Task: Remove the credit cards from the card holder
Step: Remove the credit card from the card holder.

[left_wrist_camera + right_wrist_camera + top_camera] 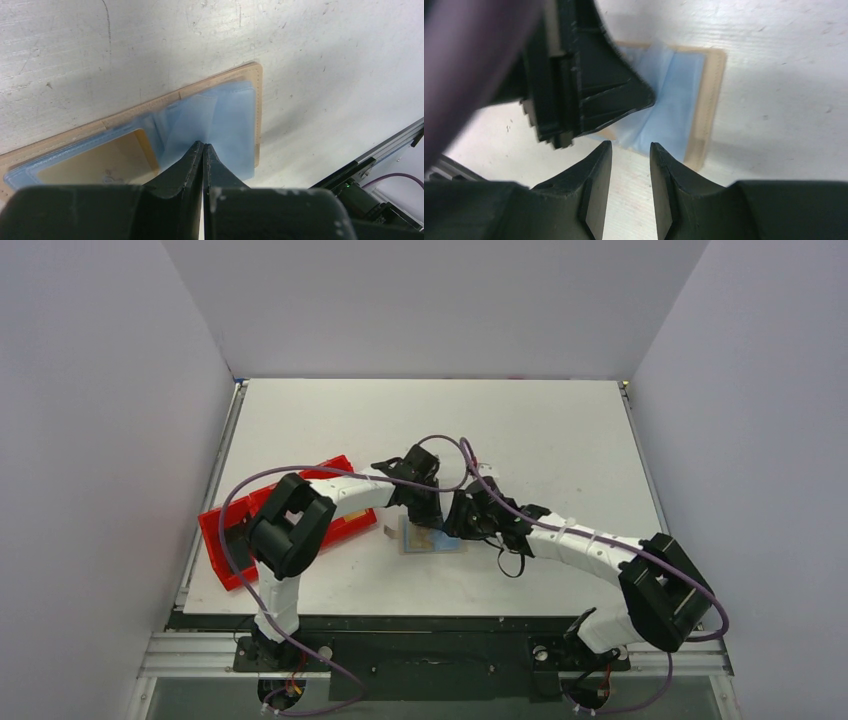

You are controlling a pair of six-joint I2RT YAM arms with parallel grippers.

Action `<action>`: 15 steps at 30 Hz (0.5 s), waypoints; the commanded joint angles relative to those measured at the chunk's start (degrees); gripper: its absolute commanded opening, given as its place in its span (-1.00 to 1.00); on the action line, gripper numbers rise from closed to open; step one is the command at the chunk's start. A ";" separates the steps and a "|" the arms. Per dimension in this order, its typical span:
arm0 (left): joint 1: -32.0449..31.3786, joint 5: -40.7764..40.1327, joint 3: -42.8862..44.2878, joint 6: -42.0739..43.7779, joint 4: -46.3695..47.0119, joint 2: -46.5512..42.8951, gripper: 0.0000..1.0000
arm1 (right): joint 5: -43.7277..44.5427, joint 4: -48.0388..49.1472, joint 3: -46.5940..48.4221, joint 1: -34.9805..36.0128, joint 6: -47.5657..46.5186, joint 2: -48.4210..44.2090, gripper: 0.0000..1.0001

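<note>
On table [310, 60], tan card holder [165, 125] w/ blue sleeves [232, 125]

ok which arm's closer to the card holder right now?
Left. The left fingers, shut, point into the blue sleeve at the middle of the card holder; the right fingers, parted, hang over bare table just off its edge, holding nothing.

No readable text, no labels — none
</note>
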 commanded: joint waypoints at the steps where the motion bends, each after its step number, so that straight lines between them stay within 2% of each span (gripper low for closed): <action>1: -0.18 1.02 2.83 -0.11 1.51 0.86 -1.00 | 4.71 1.71 2.22 4.62 -0.80 1.18 -0.39; 6: -0.22 1.73 3.47 -0.31 1.30 1.13 -1.00 | 10.30 5.51 0.79 7.50 -0.81 3.70 -0.39; 11: -0.15 2.36 3.75 -0.34 1.13 0.98 -1.00 | 13.91 8.68 -0.11 8.99 -0.96 4.99 -0.49; 15: -0.21 2.60 3.97 -0.25 0.90 0.91 -1.00 | 16.99 7.01 2.14 10.26 -1.79 6.91 -0.50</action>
